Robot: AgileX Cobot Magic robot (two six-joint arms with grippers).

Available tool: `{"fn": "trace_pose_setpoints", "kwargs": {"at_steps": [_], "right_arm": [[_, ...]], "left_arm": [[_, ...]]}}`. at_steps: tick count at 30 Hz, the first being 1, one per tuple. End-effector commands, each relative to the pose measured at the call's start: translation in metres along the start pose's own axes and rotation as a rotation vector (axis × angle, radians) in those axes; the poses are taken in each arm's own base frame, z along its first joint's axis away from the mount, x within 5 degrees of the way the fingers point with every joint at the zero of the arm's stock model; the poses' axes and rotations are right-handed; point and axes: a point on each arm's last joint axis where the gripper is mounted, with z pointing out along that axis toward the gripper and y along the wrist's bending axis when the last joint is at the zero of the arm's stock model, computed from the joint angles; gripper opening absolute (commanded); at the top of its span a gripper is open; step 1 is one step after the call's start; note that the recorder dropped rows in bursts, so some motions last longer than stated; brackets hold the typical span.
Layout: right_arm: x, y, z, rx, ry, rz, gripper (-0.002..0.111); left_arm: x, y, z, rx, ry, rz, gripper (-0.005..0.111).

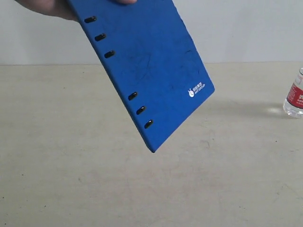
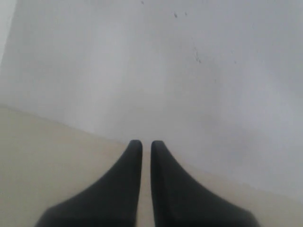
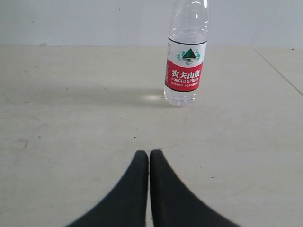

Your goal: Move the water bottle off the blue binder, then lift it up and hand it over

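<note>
blue binder held tilted above table by a hand; water bottle upright on table, apart. left gripper, right gripper: closed, empty.

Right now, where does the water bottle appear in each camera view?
Exterior view: water bottle at the right edge, standing on the table, partly cut off.
Left wrist view: not in it.
Right wrist view: upright on the table, beyond the shut right hand.
Shared landmark: the line where table meets wall.
</note>
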Motion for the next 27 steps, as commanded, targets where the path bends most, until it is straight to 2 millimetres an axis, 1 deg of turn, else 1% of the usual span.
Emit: {"fn": "trace_pose_setpoints", "kwargs": {"at_steps": [1, 3, 4, 9, 10, 16, 27], "right_arm": [[-0.0013, -0.0004, -0.0003, 0.006, -0.012, -0.006, 0.000], [-0.0013, -0.0004, -0.0003, 0.006, -0.012, -0.002, 0.000], [-0.0013, -0.0004, -0.0003, 0.006, -0.012, 0.001, 0.000], [-0.0013, -0.0005, -0.0003, 0.008, -0.012, 0.001, 0.000], [-0.0013, -0.0005, -0.0003, 0.008, -0.012, 0.001, 0.000], [-0.0011, -0.0005, -0.0003, 0.008, -0.010, 0.001, 0.000], [-0.0011, -0.0005, -0.0003, 0.008, -0.010, 0.004, 0.000]], "left_arm": [[0.0149, 0.0061, -0.0013, -0.054, 0.160, -0.082, 0.007], [0.0214, 0.0102, -0.0029, -0.105, 0.230, -0.122, 0.007], [0.0238, 0.0116, -0.0037, -0.119, 0.257, -0.098, 0.007], [0.0238, 0.0113, -0.0038, -0.069, 0.275, 0.255, 0.007], [0.0243, 0.0114, -0.0039, -0.067, 0.281, 0.273, 0.007], [0.0239, 0.0092, -0.0036, -0.057, 0.270, 0.165, 0.007], [0.0234, 0.0091, -0.0034, -0.056, 0.265, 0.174, 0.007]]}}
